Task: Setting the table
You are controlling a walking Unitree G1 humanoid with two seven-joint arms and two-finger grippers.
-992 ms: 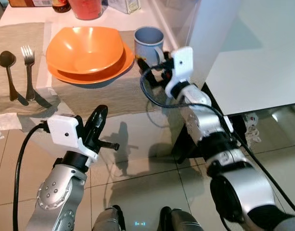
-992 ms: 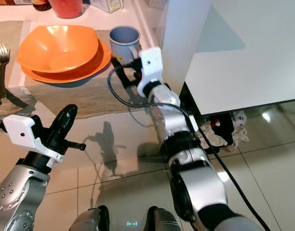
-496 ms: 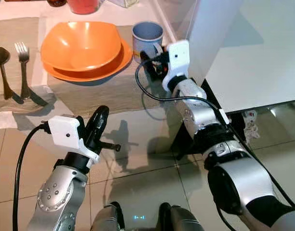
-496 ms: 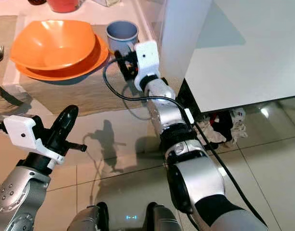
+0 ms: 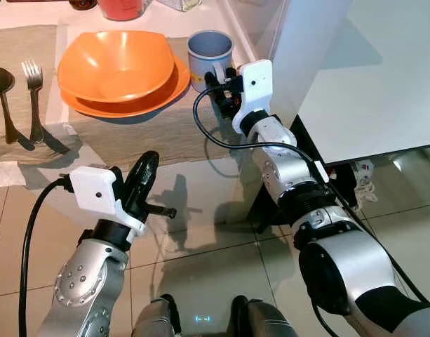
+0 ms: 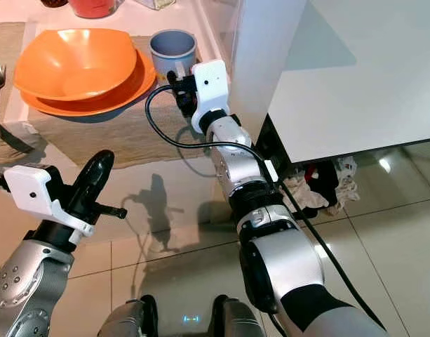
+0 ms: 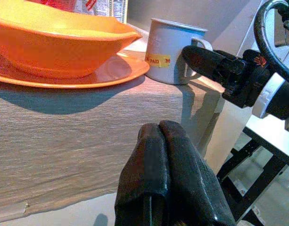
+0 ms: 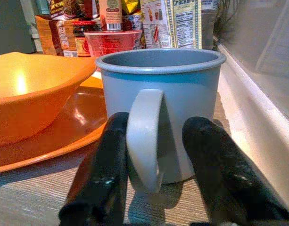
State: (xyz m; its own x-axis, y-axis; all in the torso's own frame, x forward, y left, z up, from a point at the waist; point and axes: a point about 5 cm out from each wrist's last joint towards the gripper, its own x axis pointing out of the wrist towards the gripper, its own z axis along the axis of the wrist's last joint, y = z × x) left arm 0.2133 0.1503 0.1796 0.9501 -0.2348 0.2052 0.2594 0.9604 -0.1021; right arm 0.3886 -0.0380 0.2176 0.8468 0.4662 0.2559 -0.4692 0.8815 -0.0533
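Straddling the mug's (image 8: 161, 117) handle, the right gripper (image 8: 156, 188) is spread wide, not clamped. Mug stands on the counter (image 5: 130, 144) just beside the plate (image 5: 123, 105). Next: back away from the handle. Left gripper (image 7: 170, 179), pressed together, is at the counter's front edge.

Red cup (image 8: 113, 42) stands at the far back, with a cracker box (image 8: 175, 23) just beside it and a row of jars and packets (image 8: 59, 28) on its other side, labels too small to read. White panel (image 5: 369, 77) takes up the right side, upright white post at its near corner, black frame legs (image 7: 248, 174) beneath. Glossy beige floor tiles (image 5: 215, 260) show shadows and reflections, and a crumpled cloth pile (image 6: 327, 179) lies under the panel's edge.
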